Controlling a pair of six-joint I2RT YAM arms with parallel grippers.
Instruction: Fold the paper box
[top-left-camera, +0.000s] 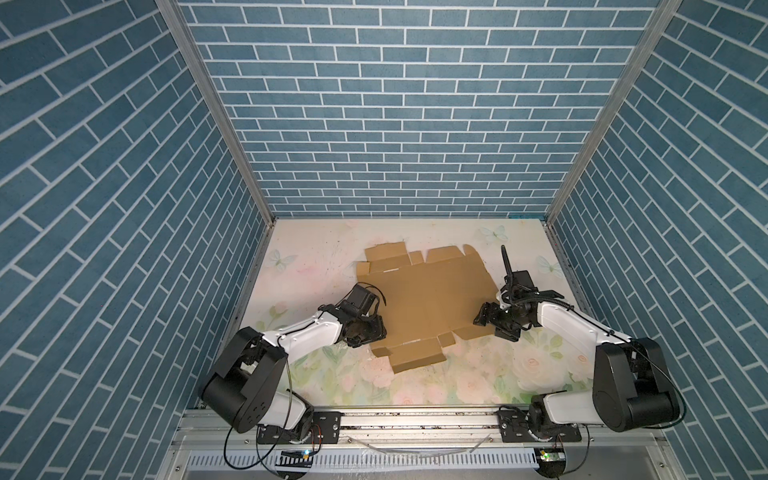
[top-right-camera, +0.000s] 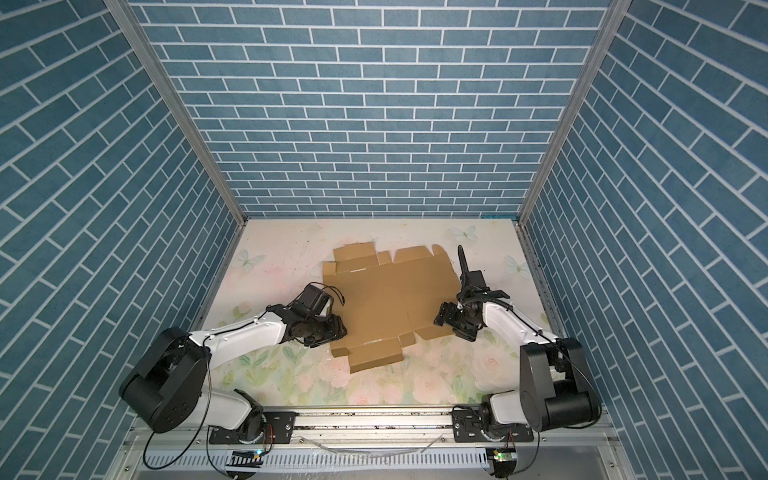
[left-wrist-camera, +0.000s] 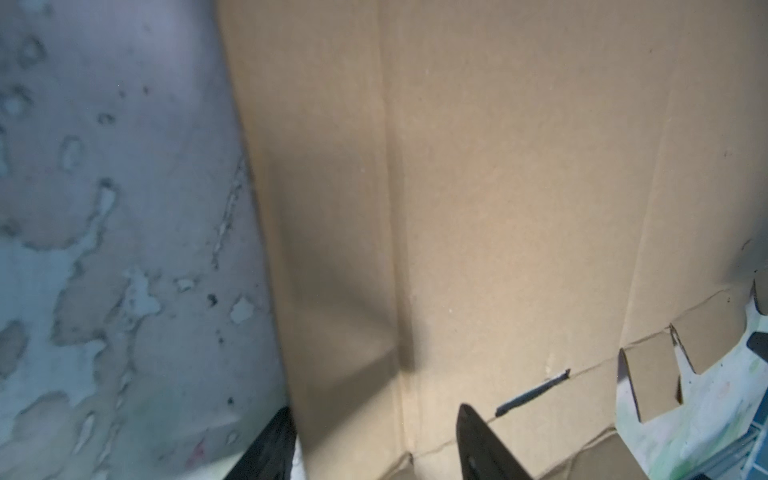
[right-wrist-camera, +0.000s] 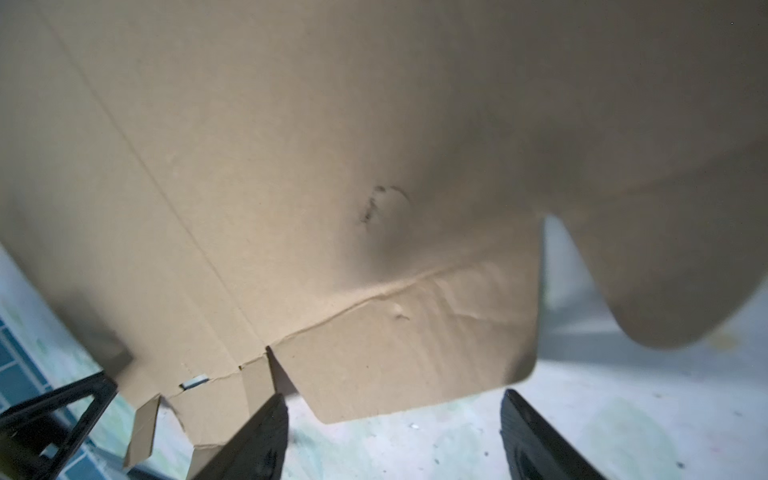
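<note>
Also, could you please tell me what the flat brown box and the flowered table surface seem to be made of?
The paper box looks like plain tan cardboard, matte and uncoated: pressed creases, die-cut tabs and a wrinkled flap show. The table seems covered by a printed floral sheet, perhaps paper or vinyl; its print looks worn off in patches.

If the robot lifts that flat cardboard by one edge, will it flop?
Probably stiff between folds: the paper box is cardboard. It likely hinges at its creases, so flaps droop. Flat and thin, it probably slides when pushed.
</note>
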